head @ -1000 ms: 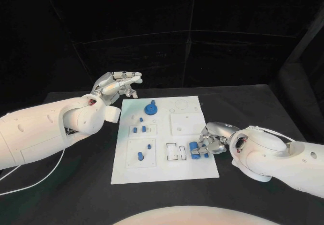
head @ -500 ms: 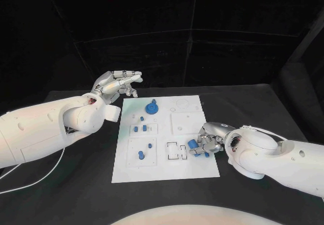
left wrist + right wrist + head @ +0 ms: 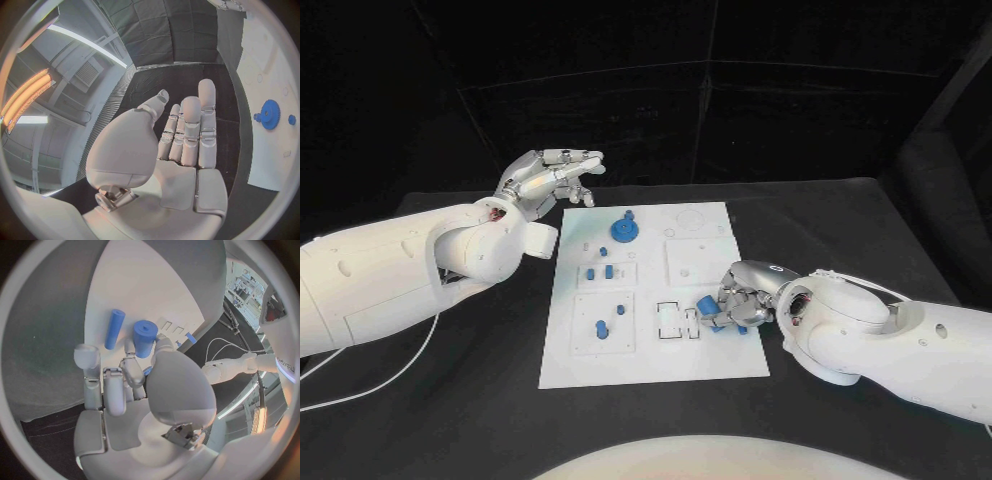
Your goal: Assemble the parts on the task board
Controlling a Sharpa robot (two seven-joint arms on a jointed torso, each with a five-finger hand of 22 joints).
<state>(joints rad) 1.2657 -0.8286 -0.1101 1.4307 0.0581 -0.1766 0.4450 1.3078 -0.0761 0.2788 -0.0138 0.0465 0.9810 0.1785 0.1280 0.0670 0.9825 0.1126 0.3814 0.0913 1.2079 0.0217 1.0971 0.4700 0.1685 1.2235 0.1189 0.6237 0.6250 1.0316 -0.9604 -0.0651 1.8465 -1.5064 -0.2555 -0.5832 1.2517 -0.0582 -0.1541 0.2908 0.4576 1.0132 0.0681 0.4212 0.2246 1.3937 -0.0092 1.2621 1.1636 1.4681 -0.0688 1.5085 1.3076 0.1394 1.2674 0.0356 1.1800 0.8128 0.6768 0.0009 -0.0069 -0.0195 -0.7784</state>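
The white task board (image 3: pixel 653 355) lies in the middle of the black table. My right hand (image 3: pixel 740 300) is at the board's right edge. Its thumb and a finger pinch a thick blue cylinder (image 3: pixel 145 337) (image 3: pixel 710 303) just above the board. A thin blue rod (image 3: pixel 114 329) lies on the board beside it. My left hand (image 3: pixel 554 176) is raised off the board's far left corner, fingers (image 3: pixel 187 130) straight and apart, holding nothing. A blue gear (image 3: pixel 623 231) (image 3: pixel 270 114) stands near the board's far edge.
Small blue parts sit in the left column's recesses (image 3: pixel 597 273) (image 3: pixel 600 330). Two black-outlined slots (image 3: pixel 676 320) lie just left of my right hand. A white cable (image 3: pixel 387 380) runs over the table at the left. Black table surrounds the board.
My right hand has stayed closed on the thick cylinder and moved it a little down and to the left, leaving the thin rod lying on the board. The left hand has stayed put.
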